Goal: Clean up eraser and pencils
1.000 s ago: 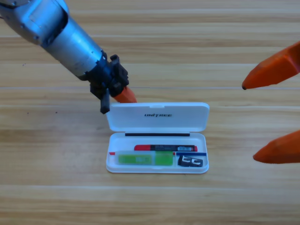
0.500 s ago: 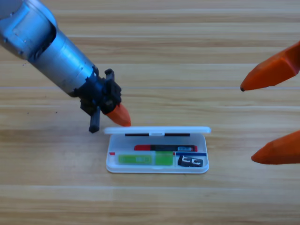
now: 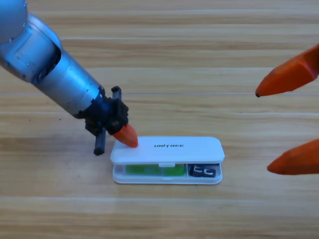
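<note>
One marking is legible: the word "UNITREE" in dark capitals, printed on the top face of the white lid (image 3: 169, 149) of the case (image 3: 167, 178), slightly left of the lid's centre and reading left to right. The eraser (image 3: 203, 171), seen under the lid's front edge, bears white marks on its black top; these cannot be read as letters or numbers. No other text, number or sign is legible.

We see a wooden tabletop (image 3: 199, 50) with pale matt grain, a smooth white plastic case (image 3: 167, 150) with slightly glossy lid, a translucent green pencil (image 3: 152, 170) inside, a matt black eraser (image 3: 203, 171), a brushed grey metal left arm (image 3: 50, 69), smooth orange plastic jaws on the right gripper (image 3: 291, 119).
</note>
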You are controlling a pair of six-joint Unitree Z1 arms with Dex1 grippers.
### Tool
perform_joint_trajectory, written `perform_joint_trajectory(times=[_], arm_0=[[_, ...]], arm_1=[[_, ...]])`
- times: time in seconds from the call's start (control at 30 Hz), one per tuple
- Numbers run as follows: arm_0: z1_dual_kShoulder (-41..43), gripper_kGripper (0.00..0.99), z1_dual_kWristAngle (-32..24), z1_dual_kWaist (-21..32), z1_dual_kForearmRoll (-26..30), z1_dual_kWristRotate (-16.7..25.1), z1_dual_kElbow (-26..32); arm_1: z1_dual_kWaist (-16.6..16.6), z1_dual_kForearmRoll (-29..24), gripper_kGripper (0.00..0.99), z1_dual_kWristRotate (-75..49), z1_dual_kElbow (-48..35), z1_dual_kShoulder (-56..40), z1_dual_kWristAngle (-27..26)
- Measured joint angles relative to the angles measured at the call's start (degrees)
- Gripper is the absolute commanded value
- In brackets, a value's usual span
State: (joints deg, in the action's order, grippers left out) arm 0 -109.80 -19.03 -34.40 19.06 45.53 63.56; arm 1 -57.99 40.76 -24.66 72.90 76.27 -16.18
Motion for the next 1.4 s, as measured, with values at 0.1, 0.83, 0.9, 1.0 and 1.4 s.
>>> perform_joint_trajectory(times=[0.1, 0.83, 0.9, 1.0, 1.4], arm_0=[[0.0, 0.0, 0.33, -0.49, -1.27, 0.0, -1.41], [-0.02, 0.0, 2.79, -3.83, -8.8, 0.0, -6.77], [-0.05, 0.0, 3.05, -4.15, -9.09, 0.0, -6.77], [-0.01, 0.368, 3.34, -4.6, -8.11, -0.7, -5.93], [18.54, 0.99, 0.63, -5.16, 22.28, -2.08, 14.06]], arm_1=[[0.0, 0.0, 0.902, 0.0, 0.0, 0.0, -0.01], [0.0, 0.0, 0.902, 0.0, 0.01, 0.52, -0.37], [0.0, 0.0, 0.902, 0.0, 0.01, 0.65, -0.4], [0.0, 0.0, 0.902, 0.0, 0.01, 0.87, -0.4], [0.0, 0.0, 0.902, 0.0, 0.01, 2.51, -0.54]])
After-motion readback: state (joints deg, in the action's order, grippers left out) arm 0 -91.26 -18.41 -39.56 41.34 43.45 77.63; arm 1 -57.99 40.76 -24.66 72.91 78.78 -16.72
